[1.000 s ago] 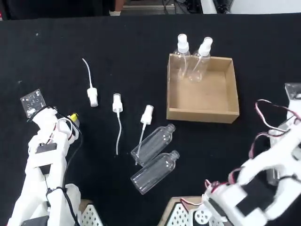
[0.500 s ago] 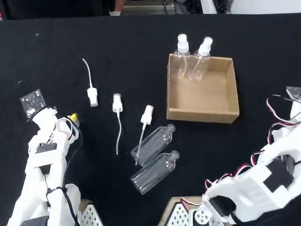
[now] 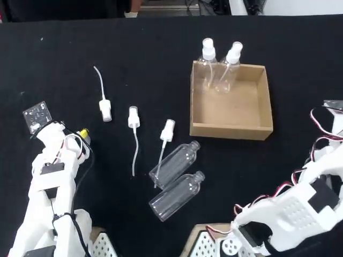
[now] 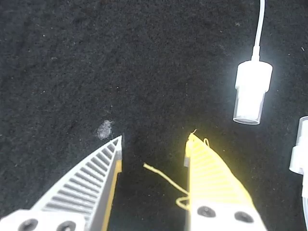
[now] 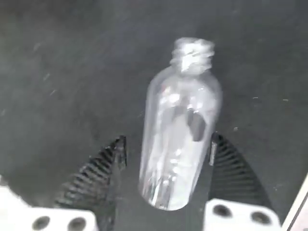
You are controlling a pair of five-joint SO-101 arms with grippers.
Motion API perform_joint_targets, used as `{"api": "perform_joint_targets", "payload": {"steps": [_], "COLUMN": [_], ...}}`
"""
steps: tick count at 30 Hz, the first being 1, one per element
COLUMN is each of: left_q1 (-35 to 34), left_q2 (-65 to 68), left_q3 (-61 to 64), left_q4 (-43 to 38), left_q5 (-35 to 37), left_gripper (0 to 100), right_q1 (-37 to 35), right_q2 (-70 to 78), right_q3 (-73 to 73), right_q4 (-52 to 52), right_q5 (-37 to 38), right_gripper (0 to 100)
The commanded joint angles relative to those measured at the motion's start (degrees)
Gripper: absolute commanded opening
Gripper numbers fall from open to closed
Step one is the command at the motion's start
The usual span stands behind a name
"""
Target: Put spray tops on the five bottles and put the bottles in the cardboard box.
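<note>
While R gripper (image 5: 167, 139) hovers part open over an uncapped bottle (image 5: 180, 115) on the table (image 3: 161, 37), L gripper (image 4: 154, 138) is part open, empty (beside a spray top (image 4: 250, 94)), two capped bottles (image 3: 207, 67) in cardboard box (image 3: 230, 130), two bare bottles (image 3: 174, 163) nearby.

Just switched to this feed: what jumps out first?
The right gripper hovers over a clear uncapped bottle. Two capped bottles stand inside the cardboard box against its far wall. Left of the box, two bare bottles lie beside three loose spray tops.
</note>
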Motion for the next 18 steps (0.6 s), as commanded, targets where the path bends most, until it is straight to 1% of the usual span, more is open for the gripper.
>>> {"api": "perform_joint_targets", "payload": {"steps": [1, 5, 11, 15, 16, 18], "left_q1": [-0.1, -0.1, -0.1, 0.0, 0.0, 0.0], "left_q2": [-0.7, -0.7, -0.7, -0.7, -0.7, -0.7], "left_q3": [-1.2, -1.2, -1.2, -1.2, -1.2, -1.2], "left_q4": [-1.1, -1.1, -1.1, -1.1, -1.1, -1.1], "left_q5": [-0.2, -0.2, -0.2, -0.2, -0.2, -0.2], "left_gripper": [21, 21, 21, 21, 21, 21], "right_q1": [1.5, 1.7, 1.8, 1.2, 1.2, 1.2], "right_q2": [-0.5, 1.9, 9.0, 10.2, 10.1, 9.5], "right_q3": [-4.3, -5.2, -5.3, -5.3, -5.3, -6.1], "right_q4": [1.5, 1.3, -5.0, -5.0, -5.0, -5.0], "right_q5": [1.8, 2.0, 2.0, 2.0, 2.0, 2.0], "right_gripper": [23.0, 23.0, 23.0, 22.9, 22.0, 15.5]}}
